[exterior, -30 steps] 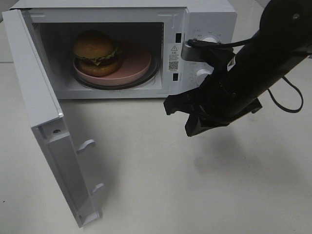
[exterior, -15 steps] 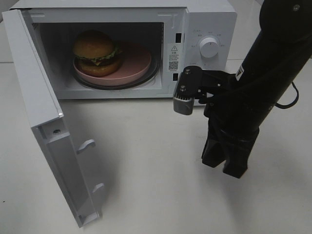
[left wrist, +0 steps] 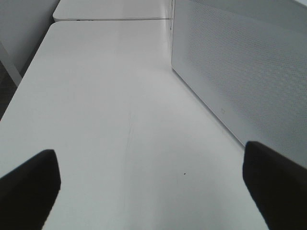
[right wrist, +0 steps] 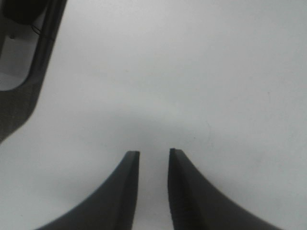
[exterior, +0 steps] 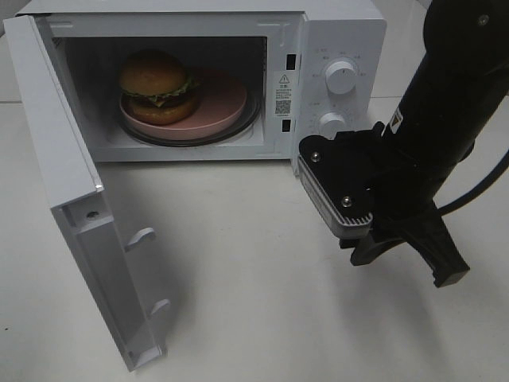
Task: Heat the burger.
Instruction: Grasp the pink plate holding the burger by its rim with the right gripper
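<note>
The burger [exterior: 157, 86], with a shiny brown bun and dark filling, sits on a pink plate [exterior: 223, 107] inside the open white microwave [exterior: 342, 32]. My right gripper [exterior: 406, 267] points down at the table in front of the microwave's control panel, well clear of the burger. In the right wrist view the right gripper [right wrist: 152, 152] is slightly open, a narrow gap between its fingers with nothing in it. My left gripper [left wrist: 153, 182] is open wide over bare table and holds nothing. It does not show in the exterior view.
The microwave door [exterior: 71, 199] hangs wide open to the left and reaches toward the table's front. Two knobs [exterior: 340, 77] [exterior: 332, 123] sit on the panel. The microwave's perforated door shows in the left wrist view.
My right arm has swung away from the microwave's panel, moving down and to the right. Its gripper now points at the table and its fingers have parted a little. The burger has not moved.
</note>
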Tool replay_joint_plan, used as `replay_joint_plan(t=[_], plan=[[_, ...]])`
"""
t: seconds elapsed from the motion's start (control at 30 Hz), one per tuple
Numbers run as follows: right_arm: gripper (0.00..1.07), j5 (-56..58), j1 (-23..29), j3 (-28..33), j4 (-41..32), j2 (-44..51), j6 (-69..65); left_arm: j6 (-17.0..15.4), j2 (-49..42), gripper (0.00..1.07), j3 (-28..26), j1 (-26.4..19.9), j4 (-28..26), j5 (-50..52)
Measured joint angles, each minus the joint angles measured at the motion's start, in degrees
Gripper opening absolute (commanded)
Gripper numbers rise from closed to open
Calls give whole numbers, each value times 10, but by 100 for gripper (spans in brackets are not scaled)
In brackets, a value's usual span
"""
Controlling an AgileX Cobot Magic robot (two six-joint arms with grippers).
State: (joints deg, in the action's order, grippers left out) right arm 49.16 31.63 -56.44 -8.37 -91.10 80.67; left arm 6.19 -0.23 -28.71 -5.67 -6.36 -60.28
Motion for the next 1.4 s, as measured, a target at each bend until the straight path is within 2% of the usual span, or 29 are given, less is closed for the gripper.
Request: replay_joint_plan(t=[0.07,0.17,0.2,0.23,0.27,0.3,0.33,0.5,0.9,1.4], plan=[[57,-32,0,0,26,0,6,0,0,98,0,0,0,0],[62,-38,0,0,27,0,6,0,0,98,0,0,0,0],[75,-57,0,0,30,0,5,0,0,98,0,0,0,0],[79,-73,0,0,31,0,-3,0,0,98,0,0,0,0],[79,-73,0,0,31,0,-3,0,0,98,0,0,0,0],[87,-79,0,0,33,0,-10,0,0,98,0,0,0,0],[90,-93,0,0,38,0,-26,0,0,98,0,0,0,0],[90,-109,3,-6,63,0,-53,0,0,98,0,0,0,0],[89,-175,65,-108,203,-1,-147,0,0,98,0,0,0,0],[88,-226,77,-166,214,-81,-174,0,0,98,0,0,0,0]])
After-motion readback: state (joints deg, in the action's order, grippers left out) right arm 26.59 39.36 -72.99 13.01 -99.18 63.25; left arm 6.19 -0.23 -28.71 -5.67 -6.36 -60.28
